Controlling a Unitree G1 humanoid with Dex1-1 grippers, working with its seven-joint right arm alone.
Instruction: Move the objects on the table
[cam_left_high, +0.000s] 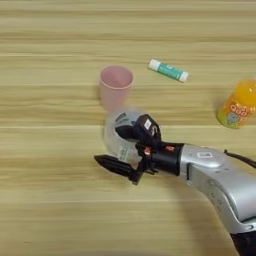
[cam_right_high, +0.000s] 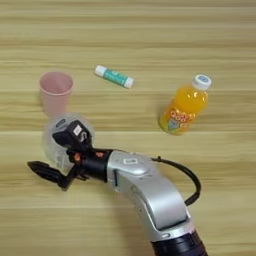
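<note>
Gripper: the black two-fingered gripper (cam_right_high: 57, 150) on the silver forearm (cam_right_high: 147, 192) is spread wide, one finger low at the left, the other up over the tape roll.
Grasp: the fingers stand around the clear tape roll with purple-marked core (cam_left_high: 120, 135); whether they already press on it I cannot tell.
Tape roll: it stands just in front of the pink plastic cup (cam_left_high: 116, 86), near the middle of the light wooden table (cam_left_high: 50, 200).
Glue stick: the green-and-white glue stick (cam_right_high: 114, 76) lies flat, right of the cup.
Bottle: the small orange juice bottle with white cap (cam_right_high: 183, 107) is well apart at the right.
Hidden: the gripper covers part of the roll; the left eye view cuts off the bottle.
</note>
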